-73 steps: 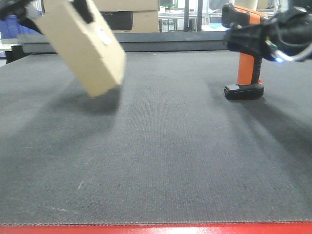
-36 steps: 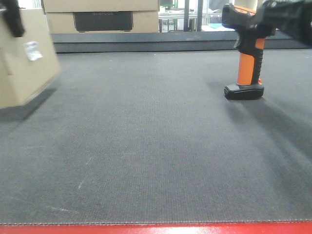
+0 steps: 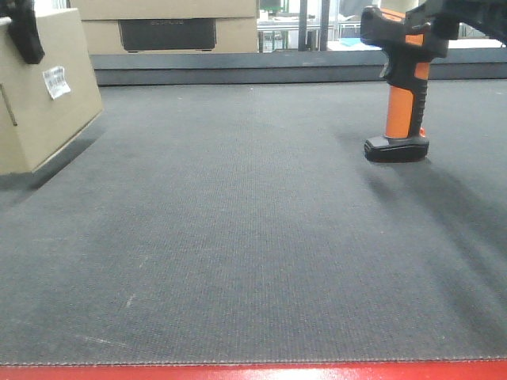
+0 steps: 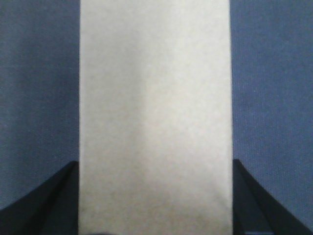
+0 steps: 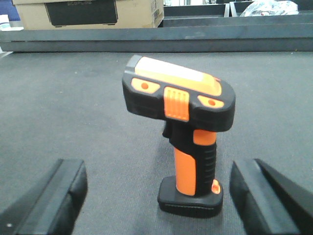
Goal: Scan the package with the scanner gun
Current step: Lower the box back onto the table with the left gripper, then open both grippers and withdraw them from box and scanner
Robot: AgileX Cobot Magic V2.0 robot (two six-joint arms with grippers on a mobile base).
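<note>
Front view: package (image 3: 40, 95) held at desk's (image 3: 253, 237) left edge, label (image 3: 55, 81) facing scanner gun (image 3: 402, 87) standing far right. Left wrist: left hand (image 4: 155, 196) clamped on package. Right wrist: right hand (image 5: 161, 193) open astride scanner; best closed squarely on handle.

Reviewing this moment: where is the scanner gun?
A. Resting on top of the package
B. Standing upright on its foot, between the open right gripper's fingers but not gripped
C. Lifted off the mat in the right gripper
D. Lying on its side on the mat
B. The scanner gun stands on its flat black foot on the mat, and the right gripper shows clear gaps on both sides of it.
</note>
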